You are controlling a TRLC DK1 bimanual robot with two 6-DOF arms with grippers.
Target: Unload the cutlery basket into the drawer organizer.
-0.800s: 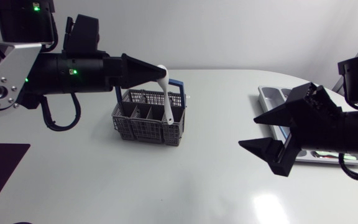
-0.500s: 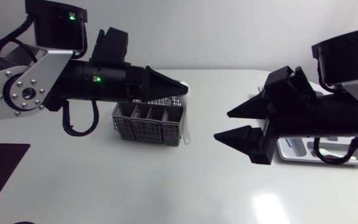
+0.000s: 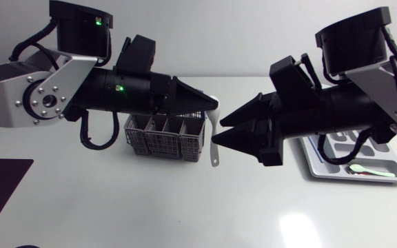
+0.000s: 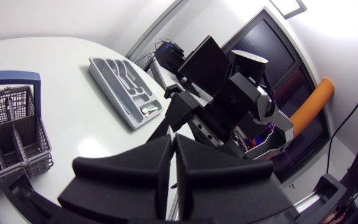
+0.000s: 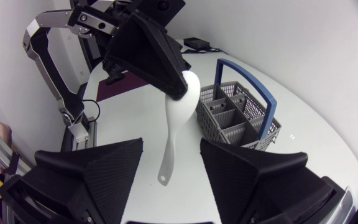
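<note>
White spoon (image 3: 216,148) now out of cutlery basket (image 3: 164,136); handover set up.
Your L tool (image 3: 211,110) grips its bowl; R tool (image 5: 171,144), swung in from drawer organizer (image 3: 317,162), is released, handle between its fingers, untouched.

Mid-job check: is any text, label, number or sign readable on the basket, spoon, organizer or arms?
None readable.
Cutlery basket, white spoon, drawer organizer: no print visible.
Left arm: only green lights, no characters.
Right arm: no legible marking.
</note>
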